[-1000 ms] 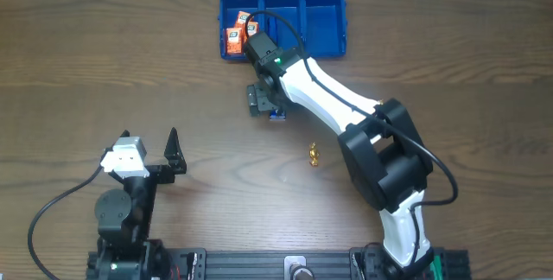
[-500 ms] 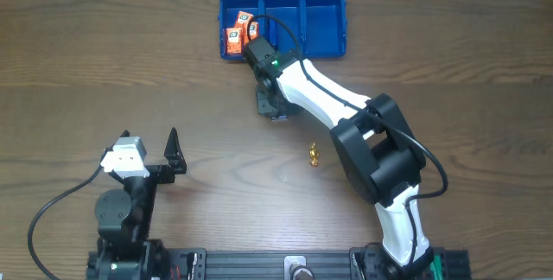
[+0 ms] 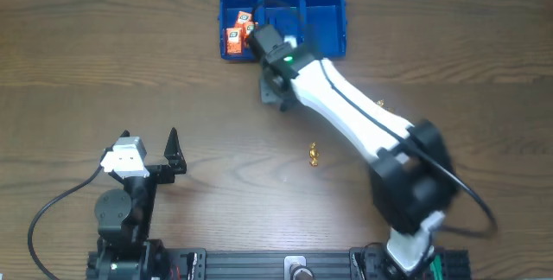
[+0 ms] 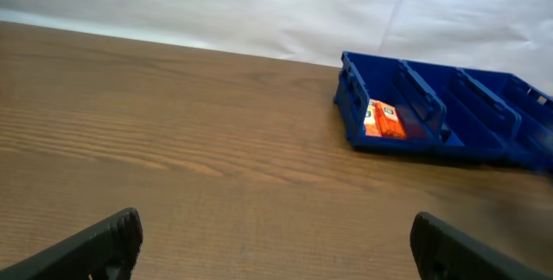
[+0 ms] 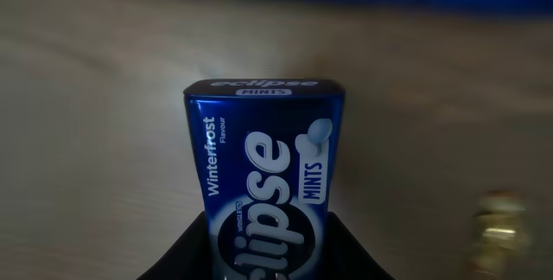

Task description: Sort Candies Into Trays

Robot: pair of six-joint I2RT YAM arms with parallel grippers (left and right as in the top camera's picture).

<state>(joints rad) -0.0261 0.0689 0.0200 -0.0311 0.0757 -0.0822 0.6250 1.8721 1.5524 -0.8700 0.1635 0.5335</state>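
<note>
Swinging toward 12 o'clock, the right tool (image 3: 276, 90) has carried the blue mint tin (image 5: 268, 194) closer to the tray, fingers clamped on its lower end. At 8 o'clock the left tool (image 3: 149, 137) waits wide open and empty. A gold candy (image 3: 314, 155) lies loose on the surface (image 3: 104, 64). The blue tray (image 3: 328, 12) sits at 12, with orange packs (image 3: 233, 38) in its 9 o'clock compartment. A drop looks next!

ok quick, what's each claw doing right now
Left claw: open, holding nothing.
Right claw: closed on the blue mint box.
</note>
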